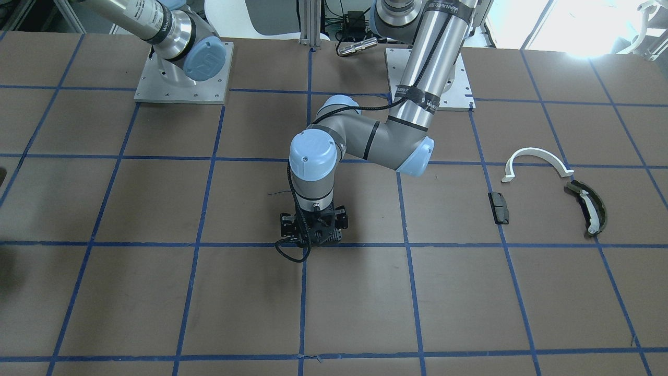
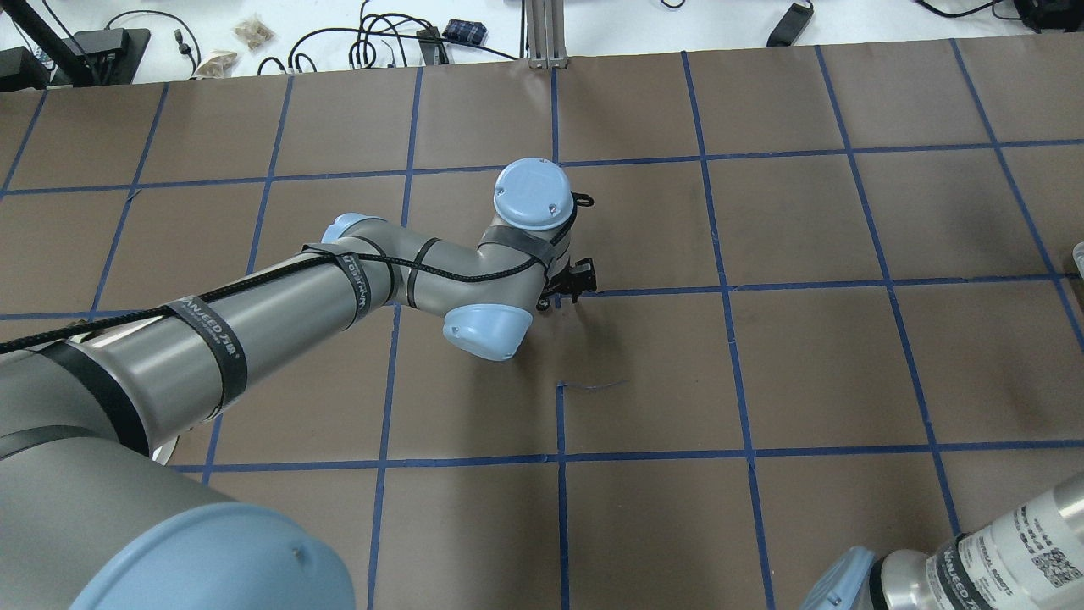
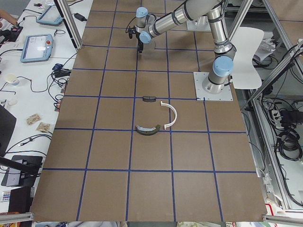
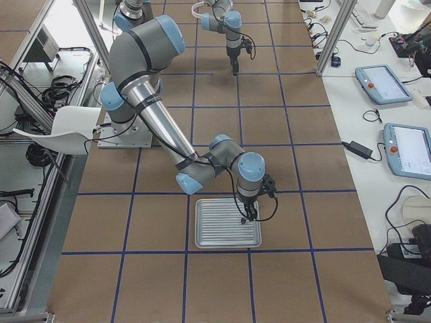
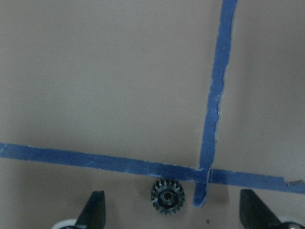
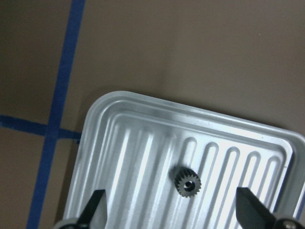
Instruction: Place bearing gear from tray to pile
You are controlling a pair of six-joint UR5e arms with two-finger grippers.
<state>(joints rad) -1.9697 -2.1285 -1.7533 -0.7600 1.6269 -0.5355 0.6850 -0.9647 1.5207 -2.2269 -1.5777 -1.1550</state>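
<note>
WANJEED-strapped arm (image 2: 279, 296): left jaws spread over tabletop gear (image 5: 167, 196); right jaws spread over gear (image 6: 187, 183) in tray (image 6: 119, 114).

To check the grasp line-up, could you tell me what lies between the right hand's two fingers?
In the right wrist view, a small dark gear lies on the ribbed metal tray between the open right hand's fingers, touching neither.

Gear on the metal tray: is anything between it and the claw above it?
Nothing visible does. In the right wrist view the gear lies alone on the ribbed tray. The right gripper is open over it, with only bare tray surface between them.
</note>
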